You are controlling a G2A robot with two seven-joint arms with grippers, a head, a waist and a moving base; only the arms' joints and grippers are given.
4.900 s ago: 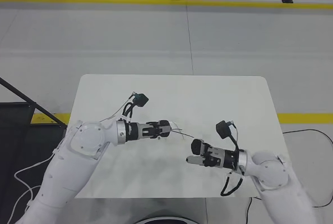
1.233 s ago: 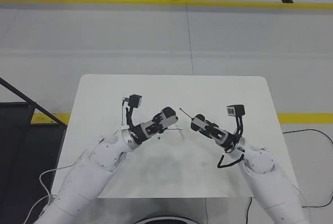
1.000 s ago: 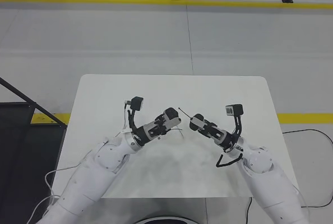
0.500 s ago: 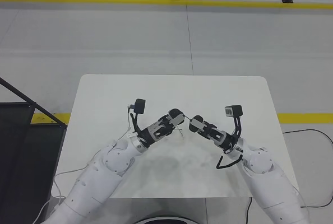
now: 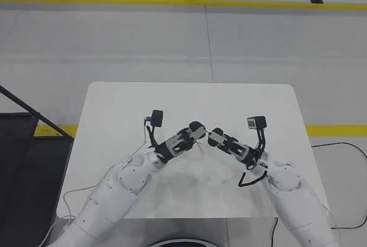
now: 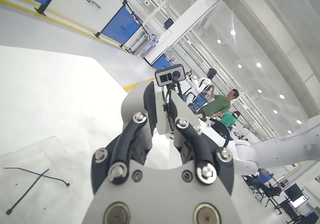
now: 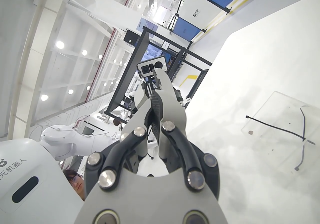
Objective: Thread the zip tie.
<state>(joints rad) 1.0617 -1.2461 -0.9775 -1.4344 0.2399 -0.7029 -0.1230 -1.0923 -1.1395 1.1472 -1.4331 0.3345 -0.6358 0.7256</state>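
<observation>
Over the middle of the white table (image 5: 251, 105), my two grippers meet tip to tip. My right gripper (image 5: 213, 134) is shut, and in its own wrist view (image 7: 151, 85) a thin black strip, the zip tie (image 7: 149, 113), is pinched between its pads. My left gripper (image 5: 196, 128) faces it from the other side. In the left wrist view (image 6: 162, 95) its fingers stand a little apart, with the right gripper's tip right in front of the gap. The tie's free end is hidden where the two tips meet.
A clear flat sheet (image 6: 30, 150) (image 7: 275, 107) lies on the table just below the grippers. Two spare black zip ties (image 6: 37, 177) (image 7: 275, 126) (image 5: 196, 146) lie crossed on it. The table's far half and its corners are bare.
My left gripper has moved right and closed the gap to the right gripper. The tie end that stuck out of the right gripper a second ago is now hidden between the tips.
</observation>
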